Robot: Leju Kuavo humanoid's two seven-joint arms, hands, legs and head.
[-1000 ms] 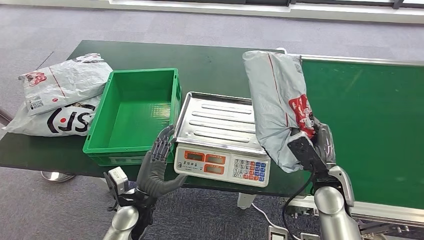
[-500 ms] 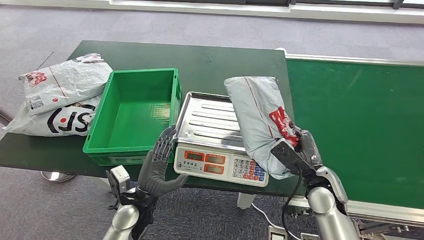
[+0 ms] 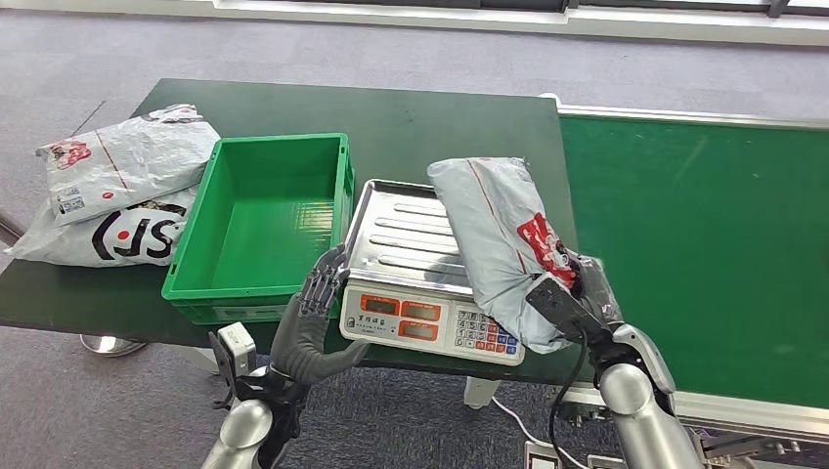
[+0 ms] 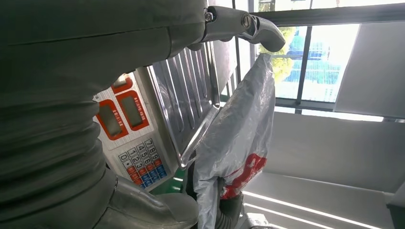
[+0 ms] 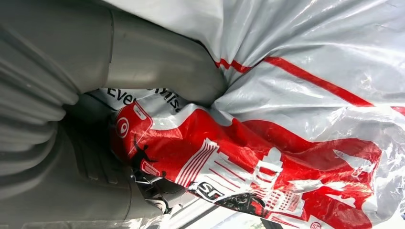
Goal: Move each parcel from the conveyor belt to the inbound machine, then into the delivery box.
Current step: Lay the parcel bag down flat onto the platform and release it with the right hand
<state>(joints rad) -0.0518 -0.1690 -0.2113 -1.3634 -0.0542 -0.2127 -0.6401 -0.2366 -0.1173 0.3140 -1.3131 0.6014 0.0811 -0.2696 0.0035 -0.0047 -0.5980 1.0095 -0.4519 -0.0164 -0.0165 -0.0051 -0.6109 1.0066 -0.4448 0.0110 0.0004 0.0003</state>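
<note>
The right hand (image 3: 585, 293) grips the near end of a grey plastic parcel (image 3: 501, 239) with red print, and the bag leans over the right side of the steel weighing pan of the inbound machine (image 3: 415, 249), which stands on the dark green desk (image 3: 430, 127). Whether its far end already rests on the pan or hangs just above it I cannot tell; the left wrist view shows the bag close against the pan's edge.

The parcel looks soft and light. The film is crumpled and glossy, bunched where the thumb digs in, so it seems likely to sag and fold rather than keep its shape, and it may slide on the smooth steel. A grip on the bunched end, as now, seems sound; the slick middle would probably slip.

The left hand (image 3: 311, 318) holds nothing, its fingers apart and upright, near the front corner of the scale, beside the green delivery box (image 3: 264, 220), which has no parcel in it. Two more bagged parcels (image 3: 122, 186) lie on the desk beyond the box. The conveyor belt (image 3: 704, 215) lies to the right, with no parcel showing on it.
</note>
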